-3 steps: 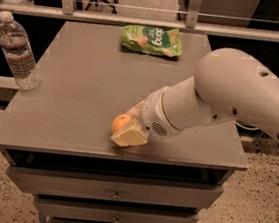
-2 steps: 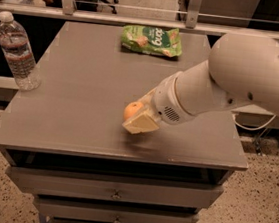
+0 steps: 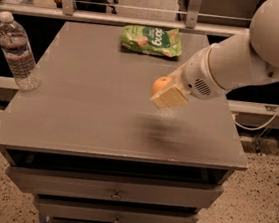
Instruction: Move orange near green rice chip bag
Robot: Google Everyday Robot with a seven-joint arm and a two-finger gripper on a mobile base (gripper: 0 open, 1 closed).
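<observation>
gripper: the gripper (image 3: 164, 92) hangs over the table's (image 3: 77, 126) mid-right, clenched on the orange (image 3: 160, 85) (one pale pad covers its lower side)
orange: off the surface, blurred shadow beneath it; near the green rice chip bag (image 3: 151, 40) but not touching
change: a second ago it was lower, by the front edge; now lifted and carried toward the back
meaning: transport underway, gap to the bag clearly smaller; set-down not yet done
other: water bottle (image 3: 18, 52) at the left edge, well apart

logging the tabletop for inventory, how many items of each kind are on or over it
orange: 1, held in the gripper over the table
green rice chip bag: 1
water bottle: 1
total: 3
</observation>
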